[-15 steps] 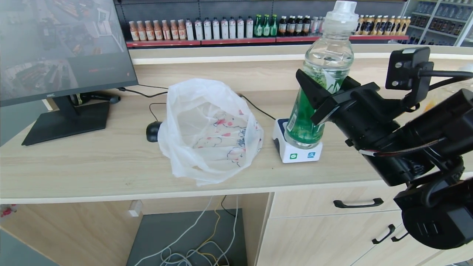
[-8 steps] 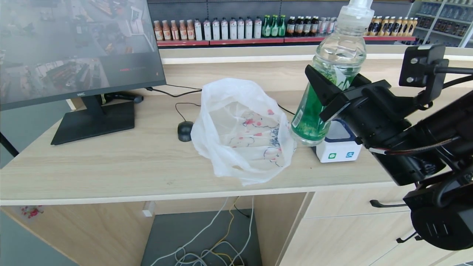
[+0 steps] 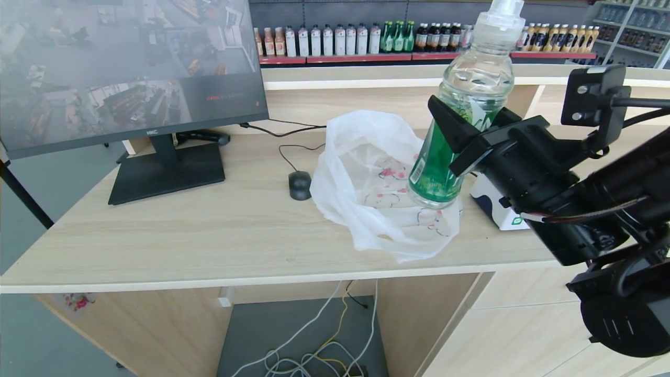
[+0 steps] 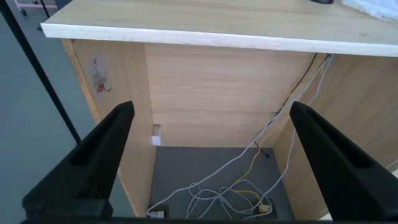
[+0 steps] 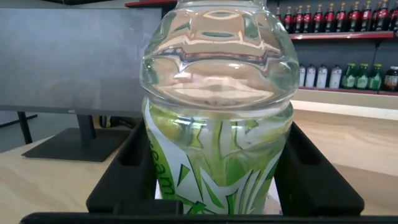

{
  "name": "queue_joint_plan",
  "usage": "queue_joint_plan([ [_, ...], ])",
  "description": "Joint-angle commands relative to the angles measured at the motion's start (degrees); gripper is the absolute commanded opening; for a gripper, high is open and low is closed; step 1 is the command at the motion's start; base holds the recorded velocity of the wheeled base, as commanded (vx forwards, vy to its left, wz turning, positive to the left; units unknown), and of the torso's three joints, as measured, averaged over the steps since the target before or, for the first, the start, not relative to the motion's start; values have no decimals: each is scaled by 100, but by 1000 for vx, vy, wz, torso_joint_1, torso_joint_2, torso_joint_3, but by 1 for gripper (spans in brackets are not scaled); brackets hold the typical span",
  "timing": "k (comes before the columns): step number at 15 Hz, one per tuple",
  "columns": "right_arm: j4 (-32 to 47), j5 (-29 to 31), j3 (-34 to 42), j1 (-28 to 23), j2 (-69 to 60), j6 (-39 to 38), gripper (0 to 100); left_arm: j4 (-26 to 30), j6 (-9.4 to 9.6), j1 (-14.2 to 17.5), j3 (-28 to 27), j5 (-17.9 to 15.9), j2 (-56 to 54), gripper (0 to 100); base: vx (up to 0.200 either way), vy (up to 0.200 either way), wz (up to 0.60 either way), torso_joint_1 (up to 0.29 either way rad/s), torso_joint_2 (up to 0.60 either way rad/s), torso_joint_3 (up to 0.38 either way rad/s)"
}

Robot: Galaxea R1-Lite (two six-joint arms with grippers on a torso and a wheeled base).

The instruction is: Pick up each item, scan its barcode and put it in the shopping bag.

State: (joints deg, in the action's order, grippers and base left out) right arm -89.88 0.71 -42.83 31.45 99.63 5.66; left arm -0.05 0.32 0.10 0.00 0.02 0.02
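Right gripper (image 3: 471, 125) is clamped on the upright bottle (image 3: 473, 78), held raised at the right side of the shopping bag (image 3: 366, 178), near the scanner (image 3: 494, 209). Left gripper (image 4: 211, 109) hangs before the counter (image 3: 209, 230), fingers apart.

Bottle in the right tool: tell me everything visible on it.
The bottle is clear plastic with a whitish cap, a ribbed clear shoulder and a green-and-white label wrap that has a white barcode patch low on it. It is near upright, leaning slightly, clamped at mid-body by the right tool and held off the counter. In the head view its base sits before the mouth of the shopping bag; whether they touch is unclear.
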Motion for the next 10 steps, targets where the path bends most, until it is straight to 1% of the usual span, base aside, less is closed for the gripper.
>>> queue_joint_plan([
  [1,-12,8,-7,-25,47,-12,0,-4,3,-1,0,6,-2,100,0,0,0,0,0,0],
  [7,-12,8,-235,-34,320,-91,0,-4,3,-1,0,-2,-2,100,0,0,0,0,0,0],
  [8,-12,0,-613,-34,654,-91,0,-4,3,-1,0,6,-2,100,0,0,0,0,0,0],
  [10,-12,0,-806,-122,856,-161,0,-4,3,-1,0,-2,-2,100,0,0,0,0,0,0],
])
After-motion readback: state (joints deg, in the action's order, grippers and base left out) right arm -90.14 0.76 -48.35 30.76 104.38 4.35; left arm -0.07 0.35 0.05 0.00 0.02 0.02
